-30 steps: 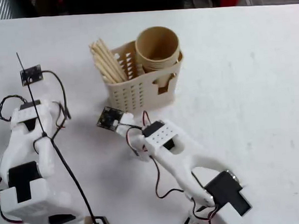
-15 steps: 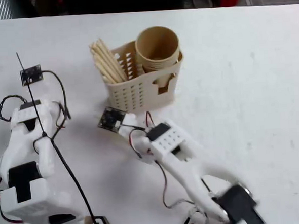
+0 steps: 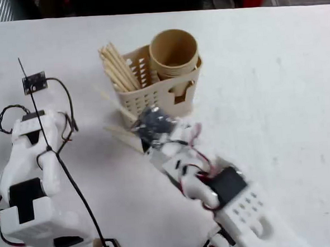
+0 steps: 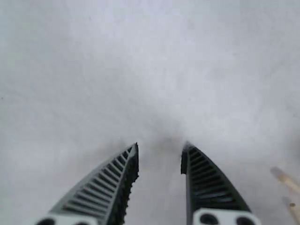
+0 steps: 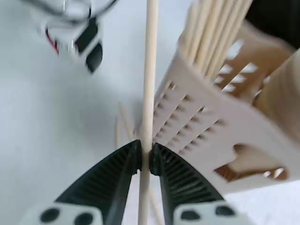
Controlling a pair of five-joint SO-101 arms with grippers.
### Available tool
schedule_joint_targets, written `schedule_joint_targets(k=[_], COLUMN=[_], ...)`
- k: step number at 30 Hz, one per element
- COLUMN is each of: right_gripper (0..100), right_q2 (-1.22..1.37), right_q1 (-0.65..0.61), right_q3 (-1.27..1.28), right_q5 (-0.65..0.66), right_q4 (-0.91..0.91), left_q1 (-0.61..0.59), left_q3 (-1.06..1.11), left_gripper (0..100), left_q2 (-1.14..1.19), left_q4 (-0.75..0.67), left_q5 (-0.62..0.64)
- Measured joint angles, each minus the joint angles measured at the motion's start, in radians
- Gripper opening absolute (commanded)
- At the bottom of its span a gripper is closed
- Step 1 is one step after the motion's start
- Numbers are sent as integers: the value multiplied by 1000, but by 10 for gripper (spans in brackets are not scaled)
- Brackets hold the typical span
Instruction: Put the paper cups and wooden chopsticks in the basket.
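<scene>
Toward 12 o'clock from the centre of the white desk (image 3: 275, 94) stands a pale slotted basket (image 3: 155, 99). Its 3 o'clock compartment holds stacked paper cups (image 3: 173, 51), upright with mouths open to the camera. Its 9 o'clock compartment holds a bundle of wooden chopsticks (image 3: 118, 67), leaning out toward 10 o'clock.

The right arm (image 3: 214, 187) enters from 5 o'clock and ends just at the basket's 6 o'clock wall. In its wrist view the right gripper (image 5: 145, 159) is clamped on a single chopstick (image 5: 151, 70), which stands close beside the slotted wall of the basket (image 5: 211, 126); whether the two touch cannot be told. The bundled chopsticks (image 5: 215, 28) rise from the compartment behind that wall.

A few loose chopsticks (image 3: 119, 134) lie flat on the desk at the basket's 7 o'clock, near the right gripper; they also appear beyond its tips (image 5: 123, 125).

The left arm (image 3: 27, 165) sits at 8 o'clock, well apart from the basket. The left gripper (image 4: 159, 154) has its jaws apart over bare desk, holding nothing; a chopstick end (image 4: 283, 178) lies at the frame edge.
</scene>
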Motion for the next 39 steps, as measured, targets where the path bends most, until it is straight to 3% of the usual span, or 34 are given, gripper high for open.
schedule_joint_targets(k=[5, 13, 18, 22, 30, 39], right_gripper=[16, 18, 16, 16, 16, 23], right_q2=[32, 370, 479, 493, 503, 575], right_q1=[0, 0, 11, 68, 114, 130], right_q3=[-247, -508, -512, -511, -276, -207], right_q5=[-28, -29, -48, -184, -232, -233], right_q4=[-68, -203, -356, -491, -767, -818], left_q1=[0, 0, 0, 0, 0, 0], left_q3=[0, 0, 0, 0, 0, 0], left_gripper=[169, 169, 169, 169, 169, 169], left_q2=[0, 0, 0, 0, 0, 0], left_q4=[0, 0, 0, 0, 0, 0], left_q5=[0, 0, 0, 0, 0, 0])
